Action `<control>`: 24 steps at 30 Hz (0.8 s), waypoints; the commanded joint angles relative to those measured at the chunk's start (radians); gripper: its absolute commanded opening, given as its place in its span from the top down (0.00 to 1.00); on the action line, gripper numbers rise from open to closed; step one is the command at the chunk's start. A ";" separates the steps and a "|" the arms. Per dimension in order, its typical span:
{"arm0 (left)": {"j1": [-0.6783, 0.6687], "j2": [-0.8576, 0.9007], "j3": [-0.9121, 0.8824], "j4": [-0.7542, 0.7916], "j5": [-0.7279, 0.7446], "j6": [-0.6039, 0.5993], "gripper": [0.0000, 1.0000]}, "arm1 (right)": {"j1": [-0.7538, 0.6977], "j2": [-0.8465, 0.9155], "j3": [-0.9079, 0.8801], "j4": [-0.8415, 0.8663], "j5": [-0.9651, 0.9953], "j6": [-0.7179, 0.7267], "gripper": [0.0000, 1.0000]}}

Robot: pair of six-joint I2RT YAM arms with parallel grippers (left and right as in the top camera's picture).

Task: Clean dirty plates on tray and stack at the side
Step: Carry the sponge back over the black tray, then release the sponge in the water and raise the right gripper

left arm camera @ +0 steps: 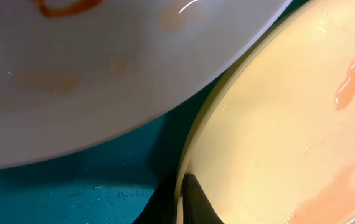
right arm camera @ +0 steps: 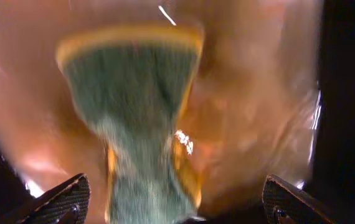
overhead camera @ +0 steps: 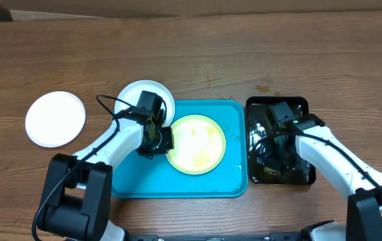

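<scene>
On the turquoise tray (overhead camera: 177, 186), my left end effector (overhead camera: 165, 140) clamps the yellow plate (overhead camera: 196, 144) by a smeared rim that may slip; my right end effector (right arm camera: 174, 204) hangs spread above the sponge (right arm camera: 134, 99).

The left arm (overhead camera: 110, 142) and the right arm (overhead camera: 335, 155) were made of smooth white tubes with black joints. Each one had a big, chunky black base (overhead camera: 74, 194). A thin black cable (overhead camera: 104, 105) looped out from the left arm. The left claw (overhead camera: 164, 140) was black. The right claw (right arm camera: 174, 208) had dark grey fingers (right arm camera: 58, 200) with pointed tips.
</scene>
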 commanded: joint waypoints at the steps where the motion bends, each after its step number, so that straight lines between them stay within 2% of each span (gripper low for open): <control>1: -0.007 0.049 -0.036 0.003 -0.074 0.027 0.96 | 0.004 -0.012 0.000 -0.023 -0.121 0.003 0.11; 12: -0.007 0.049 -0.036 -0.001 -0.074 0.031 0.96 | 0.007 -0.012 -0.118 0.132 -0.143 0.008 0.20; 13: -0.007 0.049 -0.036 0.000 -0.074 0.031 0.96 | 0.006 -0.012 -0.119 0.142 -0.150 0.006 0.31; 15: -0.007 0.049 -0.036 -0.001 -0.074 0.031 0.96 | 0.006 -0.012 -0.119 0.148 -0.150 0.006 0.83; 16: -0.007 0.049 -0.036 -0.001 -0.074 0.031 0.96 | 0.004 -0.012 -0.116 0.149 -0.150 0.006 0.96; 20: -0.007 0.049 -0.036 -0.002 -0.074 0.031 0.96 | -0.009 -0.012 -0.068 0.129 -0.150 0.002 0.96; 21: -0.007 0.049 -0.036 -0.002 -0.074 0.031 0.96 | -0.027 -0.012 -0.027 0.105 -0.146 -0.006 0.92; 24: -0.007 0.049 -0.036 -0.002 -0.074 0.031 0.96 | -0.068 -0.012 0.036 0.056 -0.127 -0.010 0.39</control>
